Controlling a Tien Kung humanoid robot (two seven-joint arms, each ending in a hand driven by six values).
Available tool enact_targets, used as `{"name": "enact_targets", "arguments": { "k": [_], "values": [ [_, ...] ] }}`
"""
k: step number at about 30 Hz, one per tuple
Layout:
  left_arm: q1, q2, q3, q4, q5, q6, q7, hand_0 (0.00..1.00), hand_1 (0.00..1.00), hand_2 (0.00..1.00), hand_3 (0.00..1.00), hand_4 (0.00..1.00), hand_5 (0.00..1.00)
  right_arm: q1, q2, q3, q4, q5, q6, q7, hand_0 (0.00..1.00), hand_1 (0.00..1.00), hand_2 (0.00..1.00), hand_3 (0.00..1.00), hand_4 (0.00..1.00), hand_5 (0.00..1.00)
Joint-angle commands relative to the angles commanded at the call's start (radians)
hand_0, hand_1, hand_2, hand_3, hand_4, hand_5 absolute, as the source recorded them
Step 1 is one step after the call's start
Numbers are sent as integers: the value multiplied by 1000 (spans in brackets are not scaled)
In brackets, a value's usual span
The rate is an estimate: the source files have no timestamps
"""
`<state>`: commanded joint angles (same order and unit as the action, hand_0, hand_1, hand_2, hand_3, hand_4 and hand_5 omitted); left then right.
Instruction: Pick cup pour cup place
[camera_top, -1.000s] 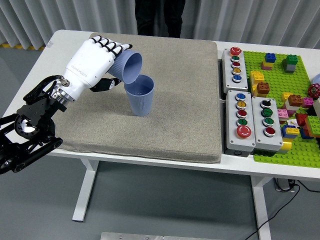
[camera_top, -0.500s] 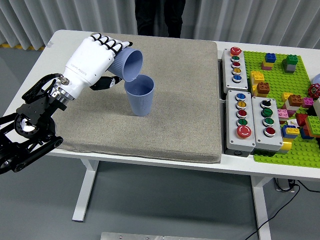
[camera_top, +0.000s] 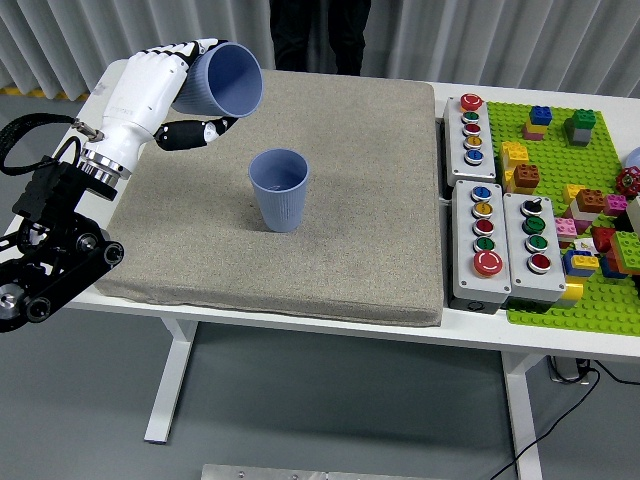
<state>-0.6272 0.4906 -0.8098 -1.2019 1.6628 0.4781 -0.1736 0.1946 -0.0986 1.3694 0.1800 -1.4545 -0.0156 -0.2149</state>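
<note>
The left robot hand (camera_top: 165, 85) grips a blue cup (camera_top: 222, 83), its white fingers wrapped round the cup's body and the thumb below. The held cup is tipped on its side with its open mouth facing right, raised above the far left part of the grey mat (camera_top: 350, 240). A 2nd blue cup (camera_top: 279, 190) stands upright on the mat, lower right of the held one and apart from it, its mouth open upward. The black arm runs down to the picture's left edge.

The mat covers most of the white bench (camera_top: 130, 75). To its right lie 3 grey button boxes (camera_top: 482, 245) with coloured buttons, and past them a green baseplate (camera_top: 575, 215) carrying loose toy bricks. At the far side a person's dark legs (camera_top: 320, 35) stand behind the bench.
</note>
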Motion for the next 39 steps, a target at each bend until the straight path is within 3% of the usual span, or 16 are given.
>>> {"name": "enact_targets", "arguments": {
  "k": [5,9,20,23,27,31,36,39],
  "values": [
    [61,-34,-95,-7,-208,-30,-105,566,539,553,582,649,170,-2,0,1,0,-3,1,0,689,660,585,591,2,66],
    [106,-61,-128,-1,-374,-39,-119,561,535,556,578,650,168,-2,2,4,0,-8,1,-1,689,659,583,590,2,64],
    [178,-133,-159,57,-836,52,-124,580,547,558,580,651,175,-5,5,1,0,-7,1,-1,689,660,584,590,2,66],
    [208,-177,-169,73,-954,90,-150,580,547,558,580,651,175,-10,6,-2,0,-8,2,-1,689,660,584,590,2,66],
    [239,-242,-183,100,-917,147,-205,576,555,559,580,649,180,-14,9,-4,0,-10,3,-2,689,659,584,590,2,65],
    [254,-280,-179,115,-838,167,-228,581,563,558,582,649,183,-15,10,-6,0,-10,3,-3,689,660,583,590,2,68],
    [260,-294,-149,120,-729,167,-222,588,585,563,585,650,184,-15,10,-13,0,-5,3,-2,689,659,583,590,2,66],
    [260,-300,-138,133,-745,167,-230,588,585,563,585,650,184,-15,9,-15,0,-4,4,-2,689,659,583,590,2,66]
  ]
}}
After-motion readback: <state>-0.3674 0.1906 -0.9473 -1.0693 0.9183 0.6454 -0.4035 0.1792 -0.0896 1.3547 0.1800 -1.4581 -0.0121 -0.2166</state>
